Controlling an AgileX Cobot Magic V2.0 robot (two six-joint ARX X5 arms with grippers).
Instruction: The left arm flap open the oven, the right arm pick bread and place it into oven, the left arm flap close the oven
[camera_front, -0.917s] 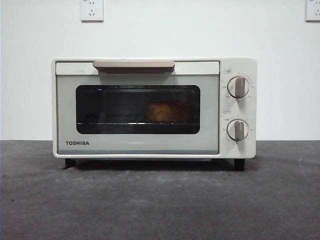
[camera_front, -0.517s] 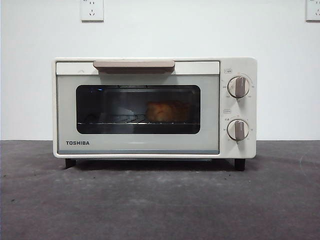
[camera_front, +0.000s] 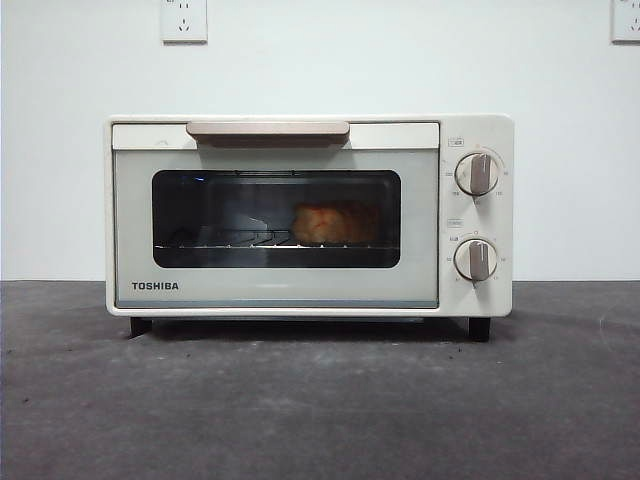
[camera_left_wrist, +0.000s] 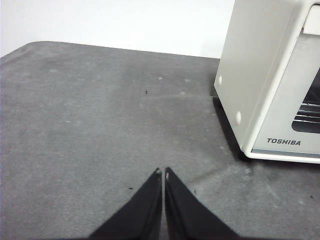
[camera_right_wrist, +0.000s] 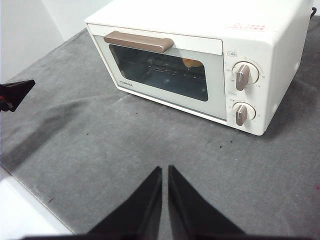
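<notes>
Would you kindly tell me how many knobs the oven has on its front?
2: the upper knob and the lower knob, stacked on the oven right of its door. None seems hidden.

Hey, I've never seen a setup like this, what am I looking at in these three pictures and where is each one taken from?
A two-armed robot works at a dark grey table. One picture looks level across it from a low front camera; the other two come from cameras on the arms' wrists. The cream-white boxy Toshiba toaster oven stands with its glass door shut, and the small orange-brown bun sits inside on the wire rack. The left gripper and right gripper, black two-jawed claws, are both shut, holding nothing, off the oven.
</notes>
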